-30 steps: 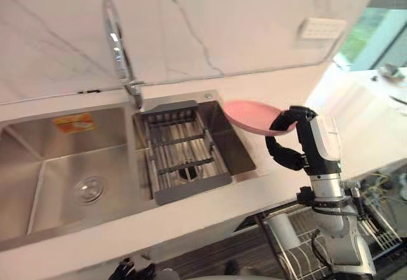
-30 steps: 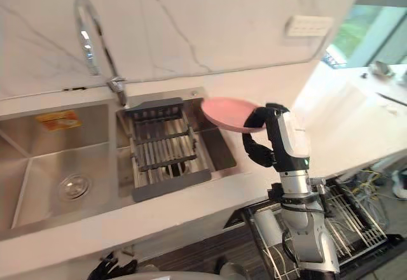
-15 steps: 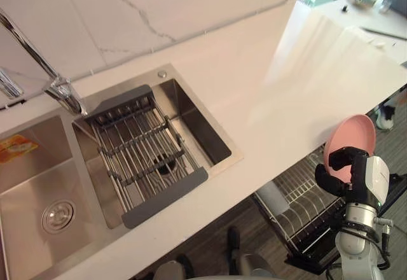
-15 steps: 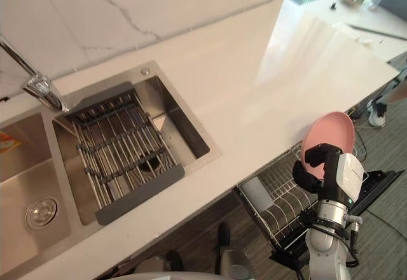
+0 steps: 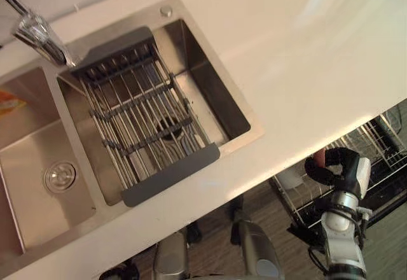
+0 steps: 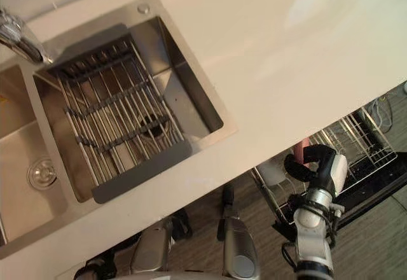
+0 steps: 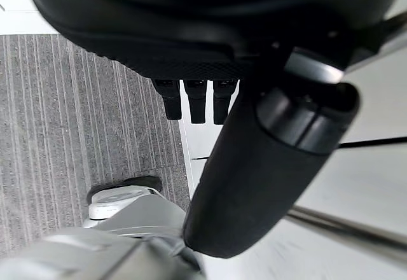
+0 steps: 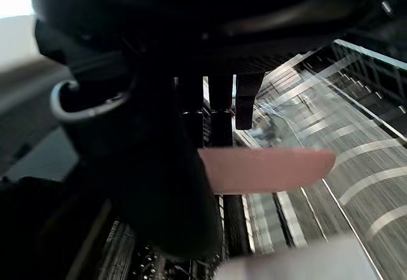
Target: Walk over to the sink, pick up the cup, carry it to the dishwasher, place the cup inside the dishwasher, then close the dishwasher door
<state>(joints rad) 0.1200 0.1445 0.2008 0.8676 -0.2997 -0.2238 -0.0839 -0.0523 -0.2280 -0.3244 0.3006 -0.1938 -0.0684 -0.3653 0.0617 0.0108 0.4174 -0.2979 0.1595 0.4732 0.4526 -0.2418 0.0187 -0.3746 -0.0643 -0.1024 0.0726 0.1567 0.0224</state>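
White stone bench [image 5: 305, 57] is filling most of the head views, with a shiny steel sink [image 5: 38, 133] of two bowls sunk into it. A wire rack with dark grey ends [image 5: 143, 121] is lying across the bowl nearer the robot's right. A shiny steel tap [image 5: 35, 32] is standing behind the sink.

The right hand [image 6: 306, 165] is hanging past the bench's front edge, low on the robot's right, with its arm coming up from below. Its fingers [image 8: 216, 114] and thumb are curling round a flat pink plate [image 8: 264, 168] and pinching it by the rim. The plate is standing on its edge, so just a thin pink strip is peeking above the hand.

The plate is hanging right over the wire dishwasher basket [image 6: 359, 143], which is sticking out from under the bench. I cannot tell if the plate is touching the wires. A small white thing [image 5: 289, 178] is lying in the basket just beside the hand. The bench edge is covering part of the basket, close to the hand.

The left hand [image 7: 191, 102] is hanging low over the grey striped floor [image 7: 76, 121], with its fingers loose and holding nothing.
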